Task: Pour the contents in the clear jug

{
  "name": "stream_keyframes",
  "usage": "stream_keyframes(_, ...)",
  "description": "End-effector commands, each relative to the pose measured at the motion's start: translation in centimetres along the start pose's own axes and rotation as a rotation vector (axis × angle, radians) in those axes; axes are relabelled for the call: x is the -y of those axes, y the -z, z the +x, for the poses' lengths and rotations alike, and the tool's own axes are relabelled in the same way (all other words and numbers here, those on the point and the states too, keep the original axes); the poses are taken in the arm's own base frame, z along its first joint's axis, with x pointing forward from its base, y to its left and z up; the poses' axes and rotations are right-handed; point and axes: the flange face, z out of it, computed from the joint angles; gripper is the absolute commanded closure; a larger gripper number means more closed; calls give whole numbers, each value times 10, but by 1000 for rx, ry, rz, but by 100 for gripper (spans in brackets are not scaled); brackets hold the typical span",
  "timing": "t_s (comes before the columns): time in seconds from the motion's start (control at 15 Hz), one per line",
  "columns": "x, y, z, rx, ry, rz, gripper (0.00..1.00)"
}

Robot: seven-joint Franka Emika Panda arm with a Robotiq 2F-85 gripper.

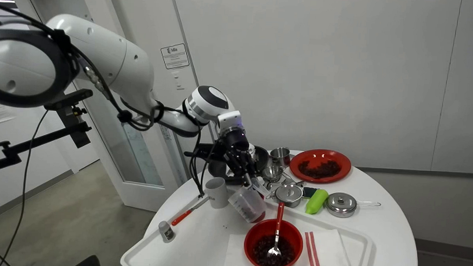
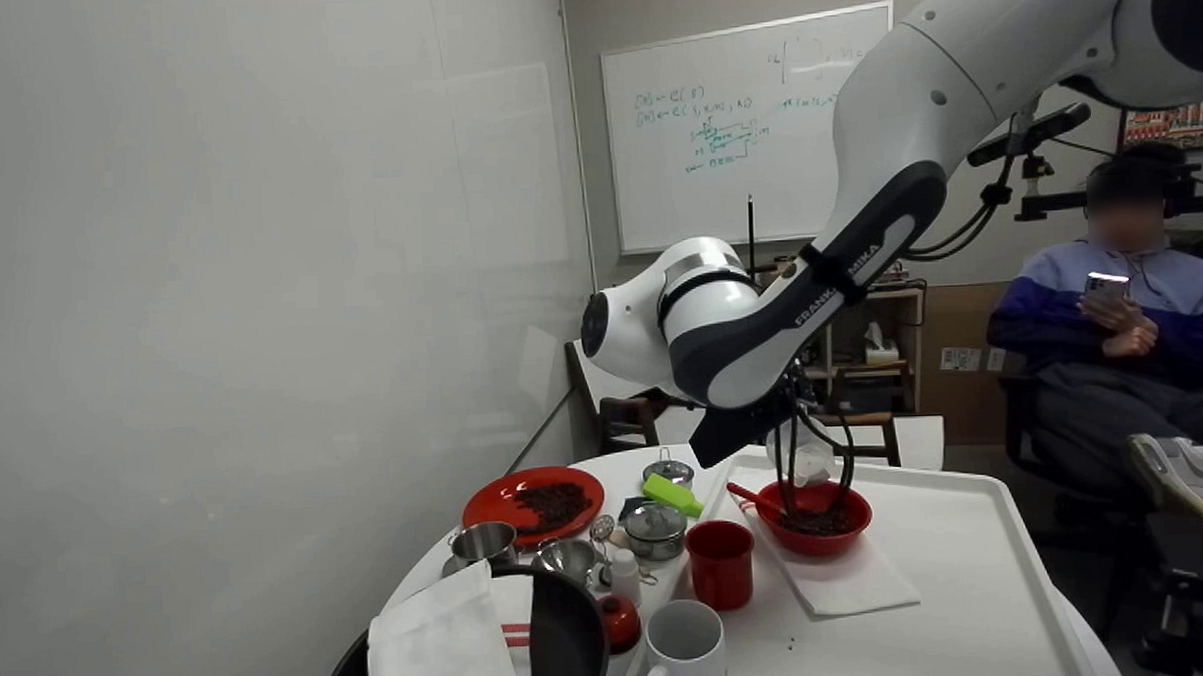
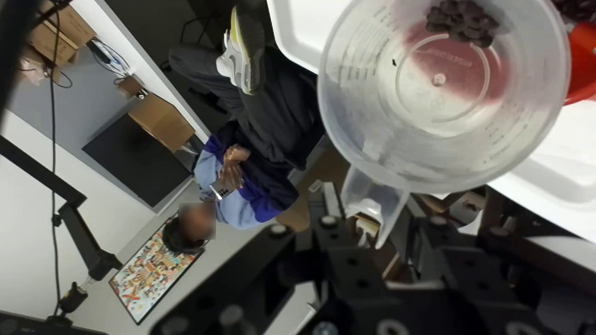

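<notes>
The pincer (image 3: 372, 207) is closed on the handle (image 3: 372, 193) of the clear jug (image 1: 246, 204), which tilts at eleven o'clock from the red bowl (image 1: 264, 229) in an exterior view. In the wrist view, dark pieces (image 3: 461, 22) lie inside, near twelve o'clock.

Landmark: red bowl (image 1: 262, 229); cut by the right edge in the wrist view. Clear jug (image 1: 246, 204), left of bowl in an exterior view: wall markings too small to read; rim cut by the wrist view's top edge. Dark pieces (image 3: 461, 21) in it, kind unclear. Gripper (image 3: 372, 211), above bowl in an exterior view: fingers mostly hidden behind arm (image 2: 721, 334). Red cup (image 1: 262, 217), behind and left of bowl: largely covered by jug. White mug (image 2: 686, 647), nearer the camera than bowl: base cut off. Dark pan (image 2: 572, 629), same side of bowl: cut by lower edge, partly under cloth (image 2: 440, 634). Seated person (image 2: 1121, 300), beyond bowl: face blurred.
</notes>
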Motion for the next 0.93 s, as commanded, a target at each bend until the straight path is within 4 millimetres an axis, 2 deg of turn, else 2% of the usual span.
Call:
stream_keyframes(0.0, -29, 11, -1, 56, 162, 86, 90)
stream_keyframes(0.4, -35, 8, -26, 129, 417, 201, 90)
stream_keyframes(0.87, -23, -11, -75, 303, 710, 279, 89)
